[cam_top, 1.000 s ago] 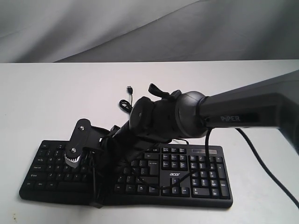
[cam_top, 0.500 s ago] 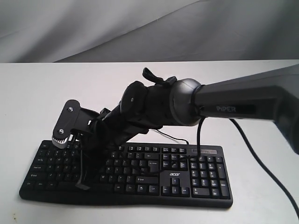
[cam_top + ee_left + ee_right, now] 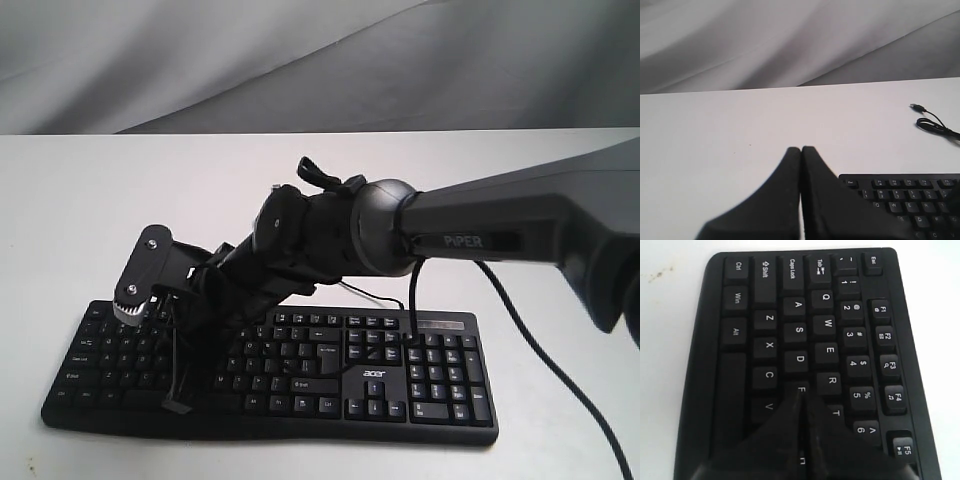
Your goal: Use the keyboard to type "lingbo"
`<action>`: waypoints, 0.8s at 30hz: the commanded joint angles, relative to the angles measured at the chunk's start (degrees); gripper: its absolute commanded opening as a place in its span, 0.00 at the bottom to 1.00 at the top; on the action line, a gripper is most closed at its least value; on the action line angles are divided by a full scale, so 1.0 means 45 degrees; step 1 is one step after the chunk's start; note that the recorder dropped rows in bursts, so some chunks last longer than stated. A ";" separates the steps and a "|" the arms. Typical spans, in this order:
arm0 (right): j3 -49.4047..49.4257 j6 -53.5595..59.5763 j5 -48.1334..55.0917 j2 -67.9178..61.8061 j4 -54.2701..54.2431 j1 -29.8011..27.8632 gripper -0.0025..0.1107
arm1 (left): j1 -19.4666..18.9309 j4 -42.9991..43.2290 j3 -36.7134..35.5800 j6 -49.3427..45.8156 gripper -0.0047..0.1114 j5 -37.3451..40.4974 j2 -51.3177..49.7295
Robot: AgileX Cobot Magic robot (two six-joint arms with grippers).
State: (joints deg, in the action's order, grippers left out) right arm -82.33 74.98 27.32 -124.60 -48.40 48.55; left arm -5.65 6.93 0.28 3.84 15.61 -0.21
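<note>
The black two-fingered right claw (image 3: 801,392) has its fingers pressed together into one narrow wedge and holds nothing, which suits striking a single key. In the right wrist view its point covers the near edge of the F key (image 3: 793,387), with the D key (image 3: 799,360) just beyond. Whether it touches a keycap cannot be told. Since "g" and "b" lie just on the hidden side of F, the step in hand is probably one of those letters. To do it well, centre the point on that one cap and come down straight. Keep the press short, so the letter does not repeat, then lift clear before shifting sideways. The wedge widens behind its point, so a steep tilt should keep its heel off neighbouring keys. The wide black plastic keyboard (image 3: 300,385) lies flat on the white table (image 3: 80,200), with the grey right arm (image 3: 480,215) slanting across it. The left claw (image 3: 801,149), likewise pinched closed and empty, is held nearly level, well above the table. It is best left there. The thin black USB cable (image 3: 932,122) lies behind, well apart.
</note>
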 commanded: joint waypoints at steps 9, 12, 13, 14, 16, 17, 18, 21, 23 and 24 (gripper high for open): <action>-0.0100 -0.0025 -0.0281 -0.0354 -0.0338 0.0011 0.02 | -0.0013 -0.0048 -0.0062 0.0027 0.04 -0.0086 0.0047; -0.0100 -0.0025 -0.0255 -0.0354 -0.0338 0.0011 0.02 | -0.0013 -0.0048 -0.0062 0.0027 0.04 -0.0086 0.0047; -0.0100 -0.0025 -0.0229 -0.0354 -0.0338 0.0011 0.02 | -0.0013 -0.0048 -0.0062 0.0027 0.04 -0.0086 0.0047; -0.0100 -0.0025 -0.0229 -0.0354 -0.0338 0.0011 0.02 | -0.0013 -0.0048 -0.0062 0.0027 0.04 -0.0086 0.0047; -0.0100 -0.0025 -0.0229 -0.0354 -0.0338 0.0011 0.02 | -0.0013 -0.0048 -0.0062 0.0027 0.04 -0.0086 0.0047; -0.0100 -0.0025 -0.0229 -0.0354 -0.0338 0.0011 0.02 | -0.0013 -0.0048 -0.0062 0.0027 0.04 -0.0086 0.0047; -0.0100 -0.0025 -0.0228 -0.0388 -0.0338 0.0011 0.02 | -0.0013 -0.0048 -0.0062 0.0027 0.04 -0.0086 0.0047; -0.0100 -0.0025 -0.0178 -0.0477 -0.0338 0.0011 0.02 | -0.0013 -0.0048 -0.0062 0.0027 0.04 -0.0086 0.0047; -0.0100 -0.0025 -0.0177 -0.0477 -0.0370 0.0011 0.02 | -0.0013 -0.0048 -0.0062 0.0027 0.04 -0.0086 0.0047; -0.0100 -0.0025 -0.0177 -0.0477 -0.0347 0.0011 0.02 | -0.0013 -0.0048 -0.0062 0.0027 0.04 -0.0086 0.0047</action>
State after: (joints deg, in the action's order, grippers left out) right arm -82.43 74.98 26.40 -126.51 -49.38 48.55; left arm -5.65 6.93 0.28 3.84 15.61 -0.21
